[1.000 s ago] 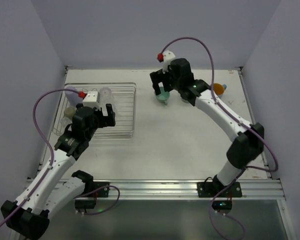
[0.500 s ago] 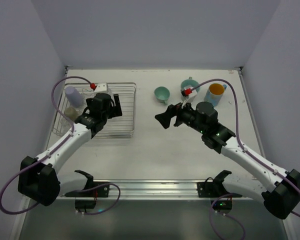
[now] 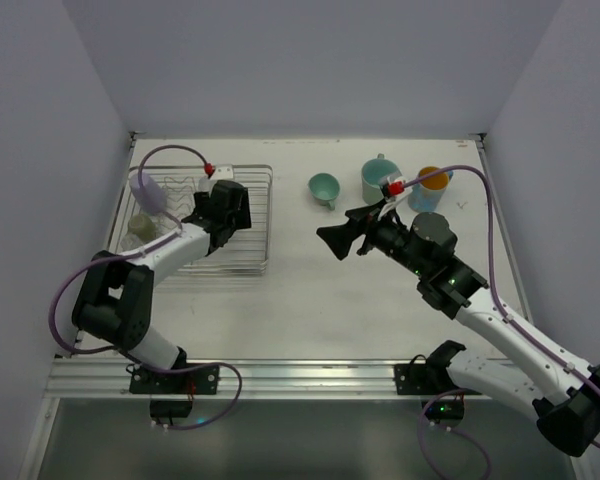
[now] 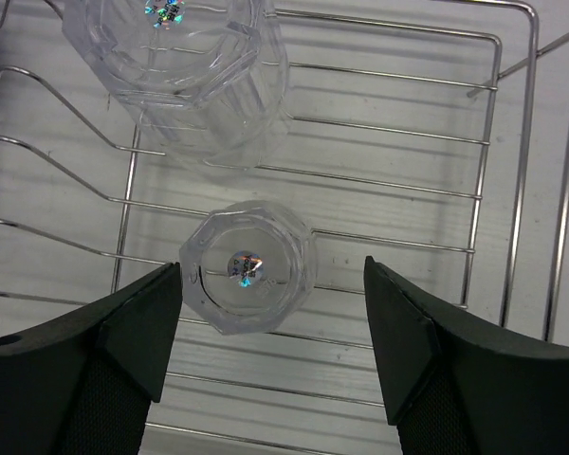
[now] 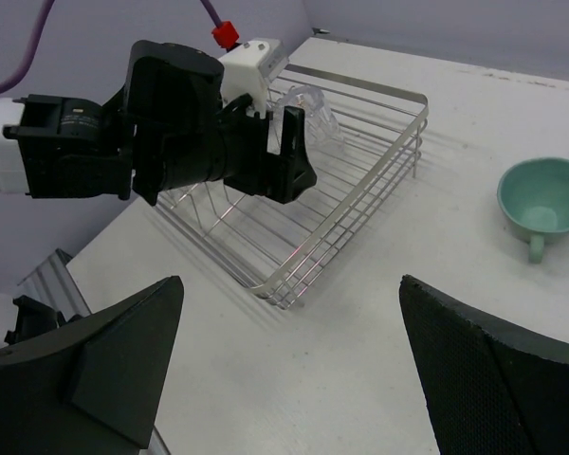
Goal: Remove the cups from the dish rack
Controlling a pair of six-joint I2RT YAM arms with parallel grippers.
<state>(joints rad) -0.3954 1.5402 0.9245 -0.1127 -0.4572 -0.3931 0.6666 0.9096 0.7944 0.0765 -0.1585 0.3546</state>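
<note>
The silver wire dish rack (image 3: pixel 268 222) stands at the left of the table. My left gripper (image 3: pixel 232 204) hangs over its right half. In the left wrist view its jaws (image 4: pixel 272 308) are open around an upturned clear glass (image 4: pixel 248 280), which sits close to the left finger (image 4: pixel 137 327) and apart from the right one. A second clear glass (image 4: pixel 185 66) lies further in. A lavender cup (image 3: pixel 147 190) and a beige cup (image 3: pixel 140 230) stay at the rack's left end. My right gripper (image 3: pixel 338 240) is open over bare table, empty.
A small mint-green cup (image 3: pixel 324 187), a larger mint-green mug (image 3: pixel 378 180) and a blue mug with orange inside (image 3: pixel 430 186) stand on the table at the back right. The rack's wire rim (image 5: pixel 360 204) and my left arm (image 5: pixel 171 142) show in the right wrist view.
My left gripper reached further back over the rack and its jaws narrowed around the clear glass. My right arm swung away from the mint-green cup to the table's middle.
</note>
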